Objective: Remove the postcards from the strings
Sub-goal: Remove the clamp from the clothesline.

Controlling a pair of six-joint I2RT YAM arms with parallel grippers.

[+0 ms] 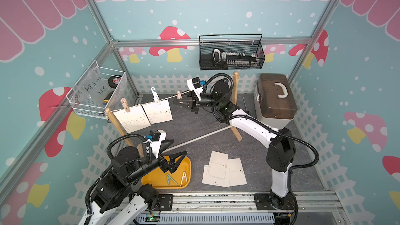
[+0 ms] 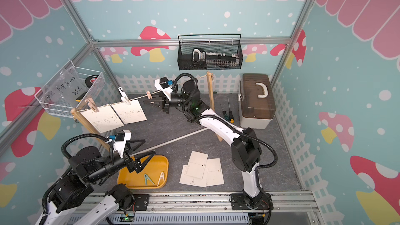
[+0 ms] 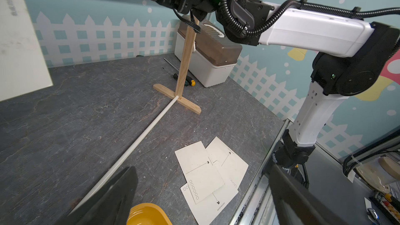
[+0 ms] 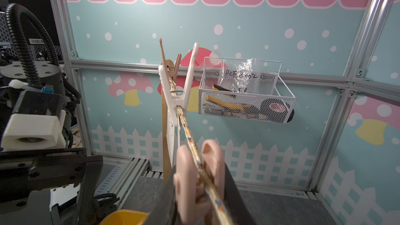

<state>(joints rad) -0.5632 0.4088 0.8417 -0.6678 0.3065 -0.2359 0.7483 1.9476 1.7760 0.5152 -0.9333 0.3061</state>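
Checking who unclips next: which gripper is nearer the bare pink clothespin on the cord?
Right. The right gripper is shut on the bare pink clothespin; the left gripper hangs open by the yellow tray, far off.

Robot lab test cell: alu frame posts hold printed mushroom-and-fence wall panels round a grey tabletop. 2 robot arms are bolted to a metal rail at the tabletop's front edge; a black mesh tool basket hangs above its back, & a toolbox sits at its back corner.
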